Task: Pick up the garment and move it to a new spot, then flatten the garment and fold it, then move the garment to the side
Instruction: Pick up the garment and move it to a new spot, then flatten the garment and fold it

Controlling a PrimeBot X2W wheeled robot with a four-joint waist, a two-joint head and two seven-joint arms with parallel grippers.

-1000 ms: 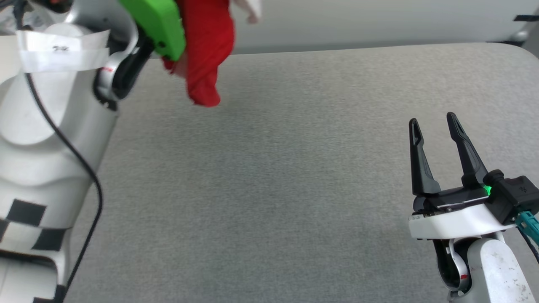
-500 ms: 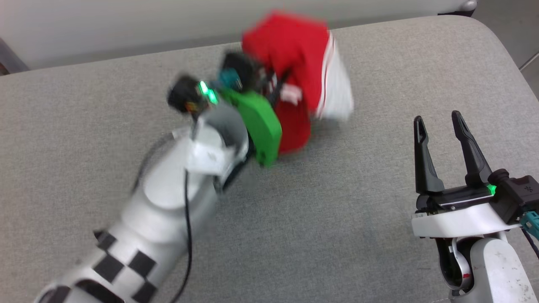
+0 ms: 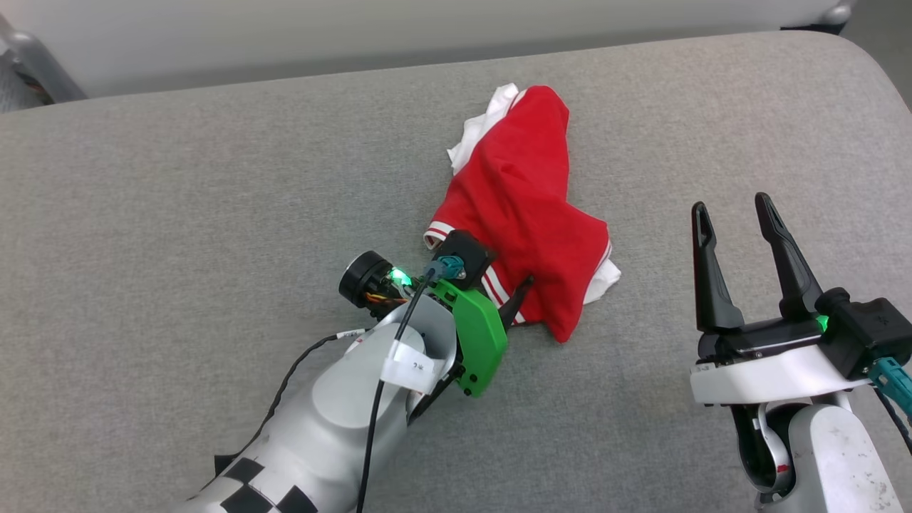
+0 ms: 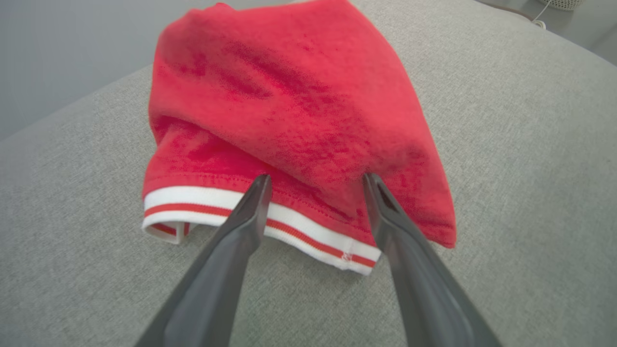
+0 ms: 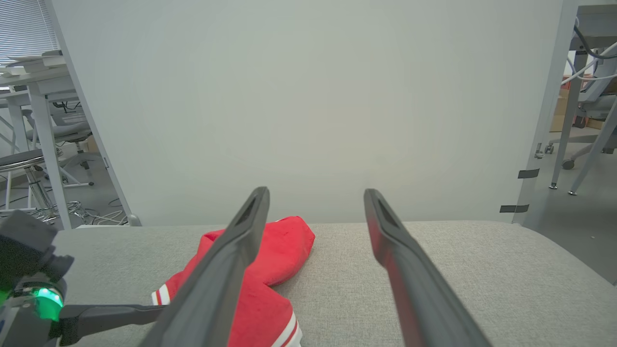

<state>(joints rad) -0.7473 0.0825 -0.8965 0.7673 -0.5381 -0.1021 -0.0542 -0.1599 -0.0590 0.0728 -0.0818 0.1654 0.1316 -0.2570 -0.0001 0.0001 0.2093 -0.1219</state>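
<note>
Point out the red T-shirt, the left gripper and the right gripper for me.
red T-shirt [image 3: 524, 206]: head view, on the red body fabric near its middle.
left gripper [image 4: 315, 177]: left wrist view, midway between its two open fingertips.
right gripper [image 3: 732, 201]: head view, midway between its two open fingertips.

An open office or lab workroom: beyond the far edge of the grey fabric-covered table [image 5: 458, 250] stands a pale partition panel [image 5: 308, 111], and past its left side are white-legged desks [image 5: 30, 79], a swivel chair [image 5: 72, 130], window blinds [image 5: 21, 29] and loose floor cables [image 5: 72, 208]; past its right side, another wheeled chair [image 5: 595, 103] and cardboard boxes [image 5: 559, 123]
</note>
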